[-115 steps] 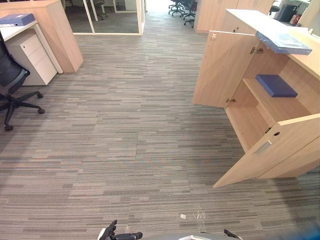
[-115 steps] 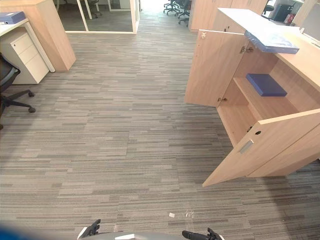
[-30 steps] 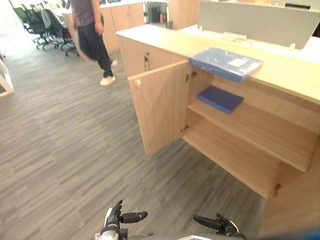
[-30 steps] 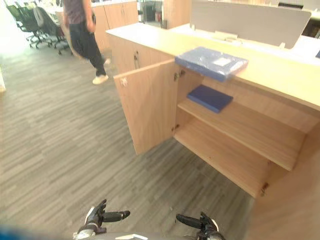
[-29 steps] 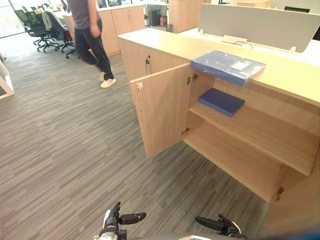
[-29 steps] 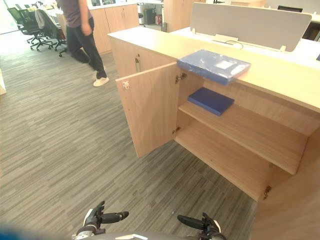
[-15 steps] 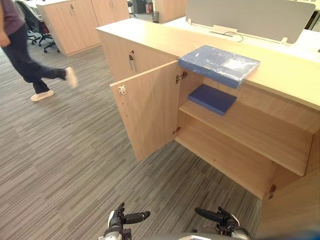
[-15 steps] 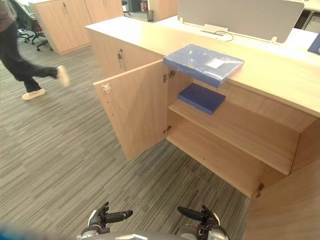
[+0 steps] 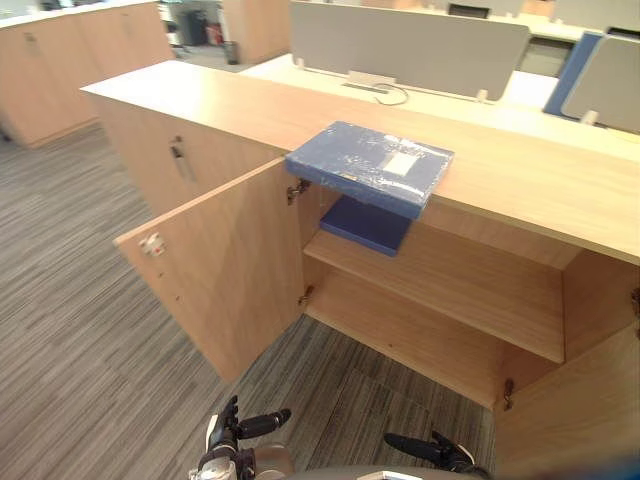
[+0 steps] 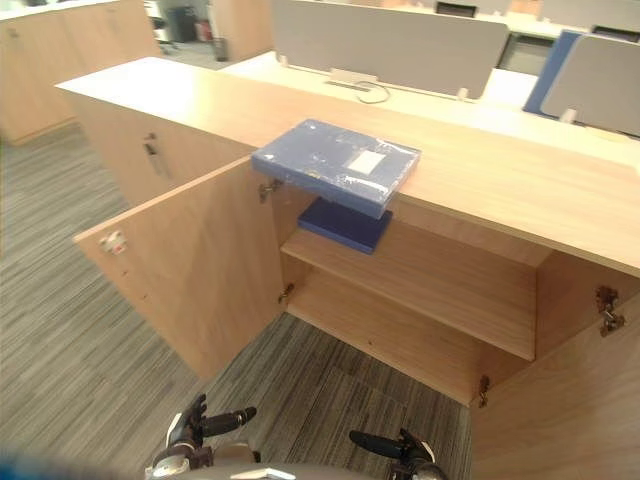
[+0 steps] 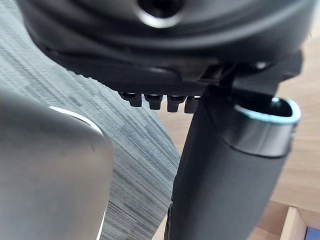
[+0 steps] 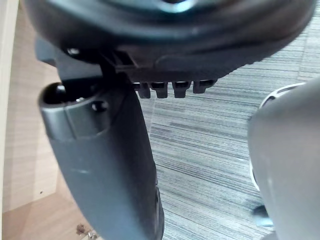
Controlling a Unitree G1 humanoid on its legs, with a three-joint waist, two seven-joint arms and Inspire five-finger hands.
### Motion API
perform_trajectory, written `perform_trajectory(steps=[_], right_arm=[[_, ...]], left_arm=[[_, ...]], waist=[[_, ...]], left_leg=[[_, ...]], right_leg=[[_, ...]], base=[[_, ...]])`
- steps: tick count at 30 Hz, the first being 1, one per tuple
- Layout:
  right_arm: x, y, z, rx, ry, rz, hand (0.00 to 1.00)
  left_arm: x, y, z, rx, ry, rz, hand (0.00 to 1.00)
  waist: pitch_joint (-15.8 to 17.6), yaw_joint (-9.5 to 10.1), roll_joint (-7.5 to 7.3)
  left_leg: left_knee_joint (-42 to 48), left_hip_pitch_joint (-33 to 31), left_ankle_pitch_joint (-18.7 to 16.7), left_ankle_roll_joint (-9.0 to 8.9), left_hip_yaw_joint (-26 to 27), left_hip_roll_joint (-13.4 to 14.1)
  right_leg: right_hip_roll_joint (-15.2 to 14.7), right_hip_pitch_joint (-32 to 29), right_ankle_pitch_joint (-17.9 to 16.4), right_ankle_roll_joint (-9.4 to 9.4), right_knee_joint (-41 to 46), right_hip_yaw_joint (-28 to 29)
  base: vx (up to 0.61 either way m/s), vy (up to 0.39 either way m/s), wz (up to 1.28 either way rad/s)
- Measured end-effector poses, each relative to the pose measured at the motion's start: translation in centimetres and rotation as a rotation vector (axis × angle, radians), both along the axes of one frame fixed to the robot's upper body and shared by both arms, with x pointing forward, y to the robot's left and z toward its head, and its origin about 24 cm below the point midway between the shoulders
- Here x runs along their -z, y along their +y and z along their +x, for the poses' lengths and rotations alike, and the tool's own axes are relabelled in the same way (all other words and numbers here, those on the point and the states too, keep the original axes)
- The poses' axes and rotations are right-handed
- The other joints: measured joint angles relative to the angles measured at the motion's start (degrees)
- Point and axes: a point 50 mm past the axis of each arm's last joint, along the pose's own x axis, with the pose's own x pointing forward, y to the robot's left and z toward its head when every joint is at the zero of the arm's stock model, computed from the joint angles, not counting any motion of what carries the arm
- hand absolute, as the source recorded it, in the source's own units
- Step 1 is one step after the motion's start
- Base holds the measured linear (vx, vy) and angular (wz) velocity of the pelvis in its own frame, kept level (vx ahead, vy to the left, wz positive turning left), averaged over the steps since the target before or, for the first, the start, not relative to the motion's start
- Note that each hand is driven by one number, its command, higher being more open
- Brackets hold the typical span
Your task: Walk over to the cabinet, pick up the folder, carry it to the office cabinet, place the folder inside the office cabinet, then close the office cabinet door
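A blue folder [image 9: 370, 167] wrapped in clear plastic lies on the wooden cabinet top [image 9: 520, 180], its near edge jutting over the open compartment. A darker blue folder [image 9: 366, 224] rests on the shelf [image 9: 450, 290] just below it. The cabinet's left door [image 9: 225, 265] stands wide open, and so does the right door [image 9: 570, 410]. My left hand [image 9: 232, 440] and right hand [image 9: 440, 455] hang low over the carpet, well short of the cabinet. Their fingers are straight and hold nothing. The left wrist view shows the thumb [image 11: 225, 175]; the right wrist view shows the thumb [image 12: 105, 170].
Grey desk screens [image 9: 405, 45] stand behind the cabinet top. More wooden cabinets [image 9: 60, 60] line the far left. Striped grey carpet [image 9: 70, 320] stretches left of the open door. The lower compartment floor [image 9: 400, 340] is bare wood.
The camera has come closer and swung toward the cabinet. The walking person has left the picture at the left. Both hands stay low and open.
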Motion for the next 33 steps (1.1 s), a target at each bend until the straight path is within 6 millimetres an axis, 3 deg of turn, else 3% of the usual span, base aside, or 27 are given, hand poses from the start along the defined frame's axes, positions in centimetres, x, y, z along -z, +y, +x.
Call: perform_trajectory(steps=[1,2,3,4,7,11,13,15,16,18,19,21,22,23,24,25,26,29,33], right_arm=[[-0.1,-0.4,0.2,-0.019,-0.005,-0.013,1.0],[0.0,0.7,0.4,-0.033,-0.01,0.011,1.0],[0.0,1.2,0.5,-0.053,-0.015,0.02,1.0],[0.0,1.9,0.7,-0.075,-0.017,0.037,1.0],[-0.1,1.7,1.0,-0.075,-0.029,0.041,1.0],[0.0,1.0,0.5,-0.03,-0.023,0.038,1.0],[0.0,0.2,-0.1,-0.022,-0.009,0.019,1.0],[-0.2,-1.4,-0.2,0.027,-0.023,-0.014,1.0],[-0.4,-1.9,-0.2,0.063,-0.034,-0.021,1.0],[-0.5,-2.1,0.0,0.095,-0.05,-0.024,1.0],[-0.5,-2.1,-0.3,0.09,-0.047,-0.026,1.0],[-0.4,-2.2,-0.5,0.091,-0.041,-0.036,1.0],[-0.5,-2.4,-0.4,0.09,-0.043,-0.041,1.0],[-0.6,-2.5,-0.1,0.087,-0.051,-0.039,1.0],[-0.6,-2.5,0.0,0.084,-0.054,-0.038,1.0],[-0.6,-2.4,0.3,0.067,-0.058,-0.038,1.0],[-0.5,-1.9,0.1,0.057,-0.052,-0.029,1.0],[-0.5,-2.6,-0.1,0.014,-0.03,-0.053,1.0],[-0.4,-1.6,0.2,-0.029,-0.025,-0.037,1.0]], left_arm=[[0.2,-0.3,-0.3,-0.003,0.01,-0.01,1.0],[0.1,0.1,-0.1,0.0,0.016,0.002,1.0],[0.0,0.5,0.1,0.002,0.011,0.013,1.0],[-0.2,0.9,0.4,0.006,0.001,0.027,1.0],[0.1,1.0,-0.2,-0.004,0.035,0.024,1.0],[0.6,1.4,-2.3,-0.013,0.089,0.034,1.0],[1.0,1.2,-3.6,-0.016,0.129,0.023,1.0],[1.3,0.7,-4.6,-0.006,0.159,0.003,1.0],[1.4,0.5,-5.1,0.005,0.173,-0.002,1.0],[1.4,1.2,-5.6,0.022,0.19,0.017,1.0],[1.4,1.4,-6.0,0.022,0.199,0.022,1.0],[1.4,1.4,-6.0,0.03,0.201,0.023,1.0],[1.4,1.4,-6.0,0.033,0.202,0.021,1.0],[1.5,1.2,-6.1,0.035,0.21,0.013,1.0],[1.6,1.1,-6.1,0.036,0.216,0.008,1.0],[1.7,1.0,-6.2,0.043,0.227,0.003,1.0],[1.7,1.2,-6.2,0.071,0.236,0.01,1.0],[1.9,0.1,-6.3,0.097,0.241,-0.008,1.0],[1.9,0.1,-6.8,0.094,0.25,-0.012,1.0]], waist=[[-0.29,0.07,1.69],[0.02,-0.25,-0.09],[-0.01,-0.38,-0.88],[0.13,-0.13,-1.95],[0.37,-0.43,-1.29],[-0.88,-0.22,0.19],[-1.71,-0.3,1.44],[-1.49,-0.29,2.97],[-1.16,-0.43,2.94],[-0.63,-1.29,1.92],[-1.15,-1.95,1.24],[-1.64,-2.0,1.57],[-1.59,-2.14,1.69],[-1.2,-2.67,2.33],[-0.91,-2.98,2.82],[-0.76,-3.14,3.07],[-0.8,-3.25,2.24],[-1.92,-2.47,5.1],[-3.11,-2.55,5.13]], left_leg=[[-10.84,1.13,10.7,-1.07,-5.4,-0.35],[-10.98,2.45,11.11,-0.58,-4.47,-2.11],[-11.02,2.65,11.01,-0.42,-4.78,-2.81],[-9.9,2.57,10.8,-0.69,-9.05,-4.81],[-10.83,6.24,9.99,0.22,-9.7,-6.34],[-20.14,13.85,11.03,1.96,-6.63,-6.13],[-24.39,15.89,11.84,2.54,-4.32,-6.33],[-28.31,18.33,11.65,3.24,-4.38,-7.45],[-29.76,19.87,11.69,3.6,-4.41,-8.07],[-30.27,21.69,12.04,4.42,-3.99,-9.46],[-31.12,22.79,12.17,4.67,-4.1,-9.73],[-32.99,23.95,13.4,5.64,-4.13,-9.27],[-33.63,23.66,13.97,5.35,-4.13,-8.74],[-33.68,23.13,14.14,5.15,-4.19,-7.31],[-33.67,23.05,14.14,4.97,-4.27,-6.29],[-33.52,22.93,14.03,4.15,-4.49,-4.92],[-32.87,22.95,13.15,2.61,-5.65,-4.81],[-32.01,23.08,12.13,0.8,-5.83,-0.46],[-31.8,20.91,11.84,-0.16,-5.75,2.4]], right_leg=[[0.11,0.46,-0.1,2.78,-0.13,1.21],[-1.89,1.43,-0.4,4.58,-1.6,1.43],[-2.0,1.32,-0.25,4.42,-2.46,1.47],[-1.48,0.57,1.02,4.15,-3.77,1.5],[-2.3,2.65,3.76,4.94,-3.86,1.15],[-4.12,3.17,5.09,5.94,-2.84,2.86],[-5.36,0.08,5.0,6.17,-0.14,4.73],[-7.15,-6.95,3.89,7.42,11.93,6.07],[-9.21,-12.3,4.14,6.85,22.66,5.77],[-13.22,-17.06,6.05,3.57,33.48,3.31],[-15.27,-17.07,6.77,2.53,35.43,0.12],[-16.39,-16.48,5.16,2.77,34.6,-4.21],[-15.84,-16.45,1.59,4.03,32.15,-5.87],[-13.34,-16.52,-1.46,4.63,27.2,-7.18],[-11.54,-16.5,-1.69,4.8,23.95,-7.29],[-8.11,-15.96,-0.3,5.41,14.91,-6.93],[-6.37,-14.65,4.8,3.91,9.6,-7.27],[-0.51,-10.29,7.33,2.38,1.07,-8.79],[3.67,-10.26,8.79,0.75,-4.2,-8.87]], base=[[0.35,0.329,-0.83],[0.34,0.3,-0.64],[0.32,0.217,-0.19],[0.23,0.104,-0.06],[0.15,0.101,-0.04],[0.08,0.075,-0.5],[0.03,0.083,-0.76],[0.01,0.113,-0.8],[-0.04,0.127,-0.65],[-0.04,0.139,-0.26],[0.0,0.094,-0.01],[0.04,0.044,-0.09],[0.09,-0.034,-0.13],[0.08,-0.081,-0.07],[0.08,-0.152,0.03],[0.07,-0.198,0.2],[0.09,-0.22,0.24],[0.09,-0.242,0.04],[0.07,-0.194,-0.09]])
